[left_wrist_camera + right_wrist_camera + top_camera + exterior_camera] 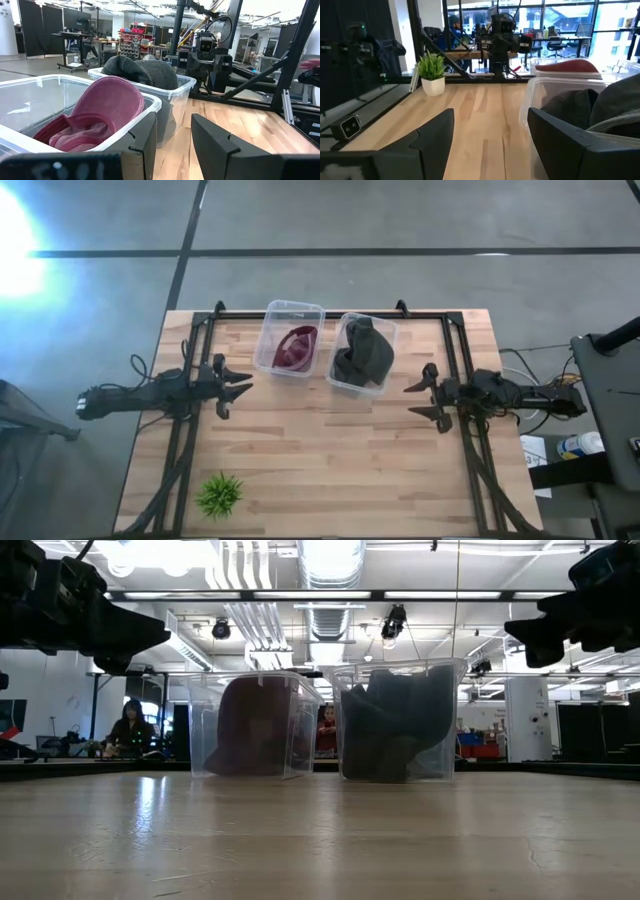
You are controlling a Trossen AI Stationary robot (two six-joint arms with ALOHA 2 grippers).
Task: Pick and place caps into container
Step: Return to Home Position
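Note:
The maroon cap lies inside the left clear container, also seen as the maroon cap in the left wrist view. Dark charcoal-grey caps fill the right clear container, rising above its rim. Both containers stand on the table's far half. My left gripper hovers open at the table's left side, level, pointing toward the containers. My right gripper hovers open at the table's right side, pointing left. Neither holds anything.
A small green spiky plant in a white pot stands near the table's near left corner. A black frame runs along the table's far edge and down both sides. Bare wood lies between the arms and toward the near edge.

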